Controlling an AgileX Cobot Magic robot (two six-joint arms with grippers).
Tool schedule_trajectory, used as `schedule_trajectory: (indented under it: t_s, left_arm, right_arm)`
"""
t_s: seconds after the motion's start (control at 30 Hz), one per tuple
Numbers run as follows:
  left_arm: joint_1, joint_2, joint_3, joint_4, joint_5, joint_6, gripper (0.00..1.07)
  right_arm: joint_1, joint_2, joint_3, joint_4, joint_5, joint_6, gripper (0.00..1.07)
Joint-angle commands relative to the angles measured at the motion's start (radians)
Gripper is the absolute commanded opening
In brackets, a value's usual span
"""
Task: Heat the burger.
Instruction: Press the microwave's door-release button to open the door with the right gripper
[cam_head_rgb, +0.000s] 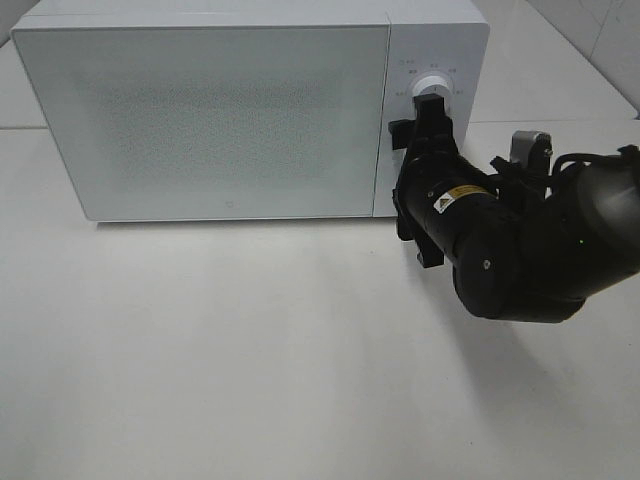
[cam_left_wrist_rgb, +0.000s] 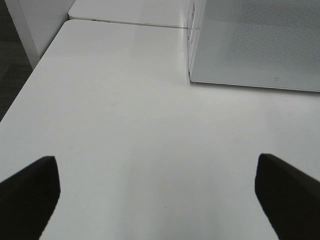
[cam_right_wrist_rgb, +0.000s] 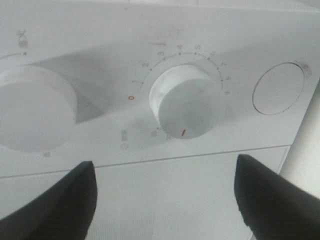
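Our right claw (cam_right_wrist_rgb: 165, 162) gapes before the dial (cam_right_wrist_rgb: 185, 102), gripping nothing. We should back straight off, not brushing it.

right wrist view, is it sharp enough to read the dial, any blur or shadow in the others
Right wrist view: soft; the dial shows its red mark clearly, the numerals smeared, the right gripper only dark blurs, a grey shadow crosses the panel. Exterior high view: even light, faint shadow on the table beside the right arm. Left wrist view: table sharp, left gripper dark but fairly crisp.
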Motion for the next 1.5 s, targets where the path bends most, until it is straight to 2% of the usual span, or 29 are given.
schedule_trajectory:
  t_s: [0.03,0.3,0.37,0.43,0.47,0.53,0.57,0.67,0.73,0.83,0.93,1.0,1.3,1.5]
  left_arm:
    - [-0.001,-0.019,0.004,-0.009,-0.001,0.002,0.98]
    - [-0.001,-0.019,0.004,-0.009,-0.001,0.002,0.98]
    - [-0.001,-0.019,0.004,-0.009,-0.001,0.002,0.98]
    - [-0.001,-0.019,0.004,-0.009,-0.001,0.002,0.98]
    - [-0.001,-0.019,0.004,-0.009,-0.001,0.002,0.98]
    - [-0.001,-0.019,0.004,-0.009,-0.001,0.002,0.98]
    - [-0.001,-0.019,0.004,-0.009,-0.001,0.002,0.98]
    - [-0.001,-0.019,0.004,-0.009,-0.001,0.002,0.98]
    - [-0.001,-0.019,0.004,-0.009,-0.001,0.002,0.98]
    - [-0.001,-0.019,0.004,-0.009,-0.001,0.002,0.98]
    - [-0.001,-0.019,0.004,-0.009,-0.001,0.002,0.98]
    - [-0.001,-0.019,0.004,-0.009,-0.001,0.002,0.98]
    - [-0.001,-0.019,0.004,-0.009,-0.001,0.002,0.98]
    - [-0.001,-0.019,0.004,-0.009,-0.001,0.002,0.98]
  right_arm:
    - [-0.004,-0.039,0.026,-0.041,0.022,-0.045,0.75]
    - [-0.004,-0.160,0.117,-0.064,0.136,-0.205,0.75]
    - [-0.007,-0.227,0.141,-0.064,0.242,-0.389,0.75]
    - [-0.007,-0.243,0.141,-0.067,0.285,-0.460,0.75]
    - [-0.007,-0.271,0.141,-0.066,0.370,-0.602,0.75]
    - [-0.007,-0.283,0.141,-0.066,0.405,-0.667,0.75]
    - [-0.007,-0.313,0.141,-0.066,0.491,-0.828,0.75]
    - [-0.007,-0.325,0.141,-0.066,0.522,-0.890,0.75]
    - [-0.007,-0.367,0.141,-0.066,0.650,-1.143,0.75]
    - [-0.007,-0.378,0.140,-0.066,0.686,-1.194,0.75]
    - [-0.007,-0.446,0.140,-0.075,0.845,-1.351,0.75]
    - [-0.007,-0.459,0.140,-0.081,0.878,-1.367,0.75]
    - [-0.007,-0.617,0.140,-0.290,1.220,-1.366,0.75]
    - [-0.007,-0.757,0.140,-0.305,1.402,-1.366,0.75]
